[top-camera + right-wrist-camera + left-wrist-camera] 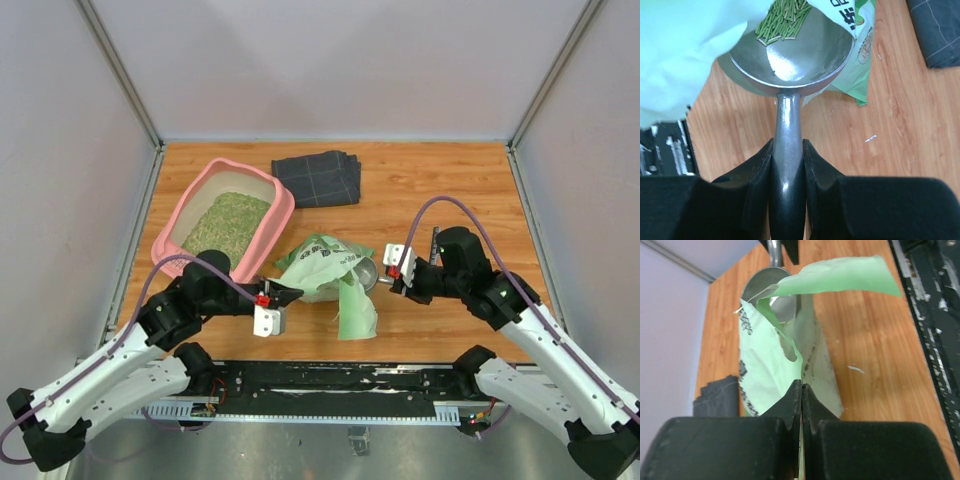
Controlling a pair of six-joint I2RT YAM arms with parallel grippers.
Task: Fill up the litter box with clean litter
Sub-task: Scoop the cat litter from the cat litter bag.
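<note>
Clutter first: a dark folded cloth lies on the worktop just beside the far right corner of the litter box. A green-and-white bag slumps at the centre, between the two arms. The left claw is pinched fully closed on the bag's edge. The right claw clamps the handle of a metal scoop. Its bowl sits at the bag's mouth, perhaps just inside, holding a few green sticks of clean litter. The litter box stands far left, pink and rounded, with a greenish-tan grainy bed covering its floor.
</note>
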